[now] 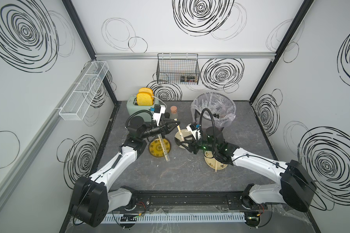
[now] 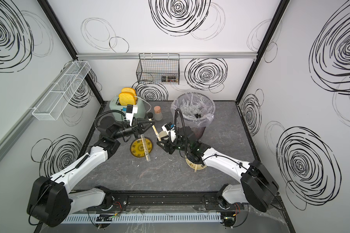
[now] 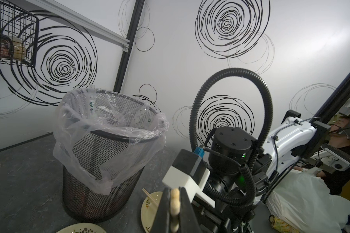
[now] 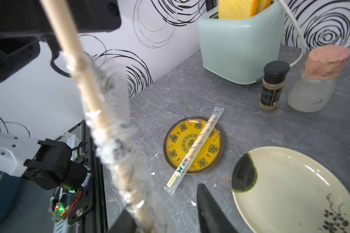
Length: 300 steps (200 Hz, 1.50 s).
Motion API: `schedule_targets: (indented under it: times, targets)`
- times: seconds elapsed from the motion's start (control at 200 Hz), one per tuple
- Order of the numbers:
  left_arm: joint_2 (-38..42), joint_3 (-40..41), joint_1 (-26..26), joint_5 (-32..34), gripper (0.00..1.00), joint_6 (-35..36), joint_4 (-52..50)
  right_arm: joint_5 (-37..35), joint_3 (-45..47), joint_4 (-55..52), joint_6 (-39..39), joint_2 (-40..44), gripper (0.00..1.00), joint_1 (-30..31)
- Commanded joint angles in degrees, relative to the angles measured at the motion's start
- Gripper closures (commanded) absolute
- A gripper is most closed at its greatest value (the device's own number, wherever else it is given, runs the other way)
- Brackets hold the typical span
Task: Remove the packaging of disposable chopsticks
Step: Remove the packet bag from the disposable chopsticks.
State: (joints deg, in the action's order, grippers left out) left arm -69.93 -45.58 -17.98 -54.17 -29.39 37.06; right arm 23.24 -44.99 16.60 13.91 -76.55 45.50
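Now look at your left gripper. Its jaws are squeezed tight on the top end of one pair of chopsticks. That pair is up in the air, off the table. It slants down from the left gripper toward your right gripper.

The sleeve is bunched up around the low half of the sticks, and the top half is bare wood. The right jaws stand a little apart. The low end of the sticks sits between them, close to one finger. I cannot tell if they pinch the sleeve.

So the pull, I think, has to go straight along the sticks, down and away from the left jaws. Your right arm is the one next to the sleeve. If you pull sideways, the sticks may bend or slip. The bin stands close by, past the right gripper.
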Motion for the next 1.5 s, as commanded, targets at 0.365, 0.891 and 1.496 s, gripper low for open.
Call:
schedule_targets:
  times: [0.365,0.891,1.496]
  targets:
    - [0.27,0.12,-6.6,1.44,0.87,1.8,-0.44,2.71,-0.49,6.03,2.38,1.35,1.0,-2.66]
    - [3.73,7.9,-11.17,4.51,0.9,0.78,-0.76,2.15,-0.43,8.1,2.33,3.17,1.0,-4.45]
    - [1.62,-8.27,-5.58,3.57,0.4,7.04,-13.37,5.5,1.68,7.15,0.57,2.67,1.0,-3.15]
